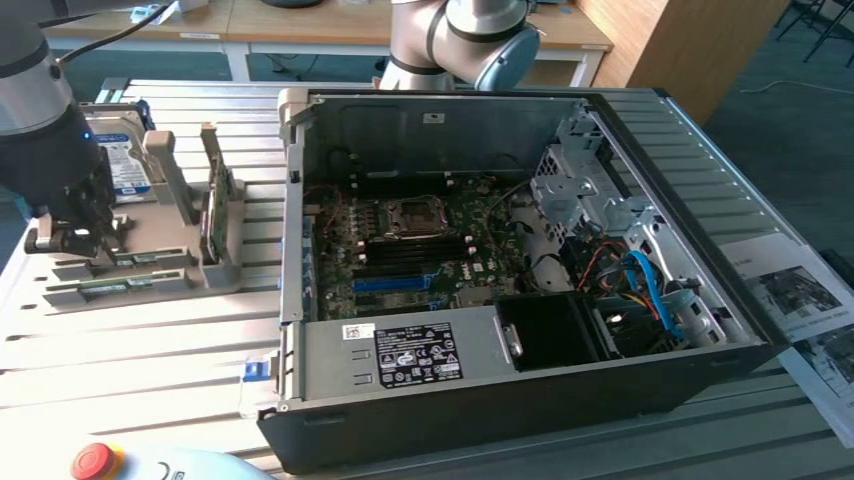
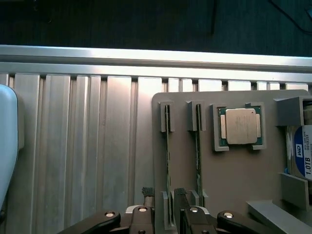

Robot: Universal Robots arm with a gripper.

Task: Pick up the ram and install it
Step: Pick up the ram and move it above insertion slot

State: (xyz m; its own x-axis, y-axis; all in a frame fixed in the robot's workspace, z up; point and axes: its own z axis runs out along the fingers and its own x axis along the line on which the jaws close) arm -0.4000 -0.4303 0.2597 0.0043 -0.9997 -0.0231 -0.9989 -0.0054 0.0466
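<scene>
The ram [image 2: 167,161] is a thin green stick standing on edge in a slot of the grey holder [image 2: 243,180]. A second green stick [image 2: 198,156] stands in the slot beside it. My gripper [image 2: 163,195] hangs over the near end of the first stick, open, with one fingertip [image 2: 147,191] on each side of it and nothing gripped. In the exterior view the gripper [image 1: 74,240] is at the far left, above the holder [image 1: 200,275]. The open computer case [image 1: 507,420] lies in the middle, its motherboard [image 1: 414,250] facing up.
In the holder a processor chip [image 2: 240,126] lies flat next to the sticks, and past it stands a blue-labelled hard drive [image 1: 127,165]. Everything rests on a ribbed aluminium table [image 1: 134,350]. A red stop button [image 1: 94,460] sits at the front edge. Papers [image 1: 801,300] lie at the exterior view's right.
</scene>
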